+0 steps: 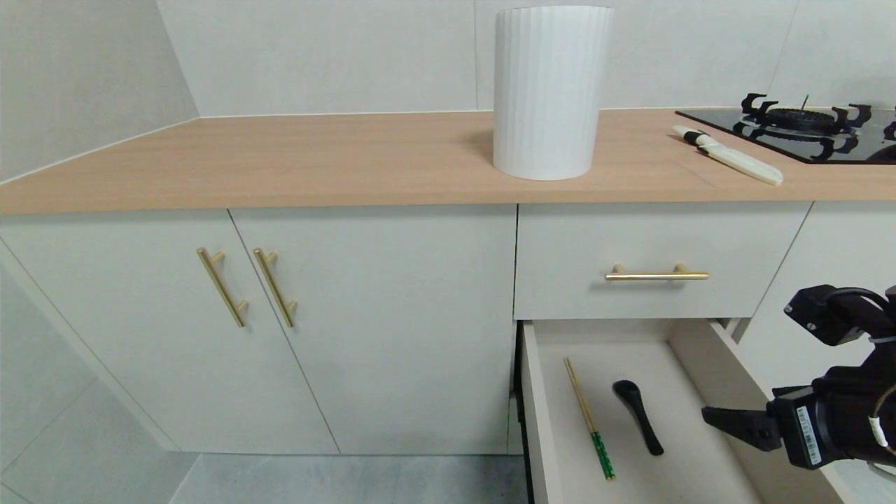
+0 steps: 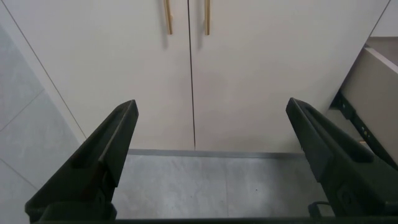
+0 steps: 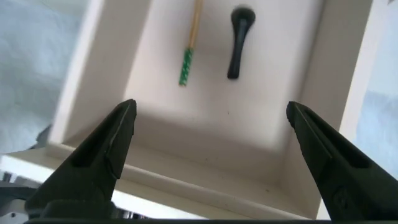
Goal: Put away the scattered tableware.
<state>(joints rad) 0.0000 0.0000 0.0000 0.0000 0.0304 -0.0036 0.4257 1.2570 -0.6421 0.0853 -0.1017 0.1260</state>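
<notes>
Risk: right gripper (image 3: pixel 209 107), jaws apart, hangs over drawer (image 1: pixel 539 420), chopsticks (image 1: pixel 588 420) and spoon (image 1: pixel 637 416) below; shutting now would strand knife (image 1: pixel 728 155) far above on worktop (image 1: pixel 315 154).

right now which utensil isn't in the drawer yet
The white knife with the black band, lying on the wooden countertop; the green-tipped wooden chopsticks and black spoon lie inside the open pale drawer.
</notes>
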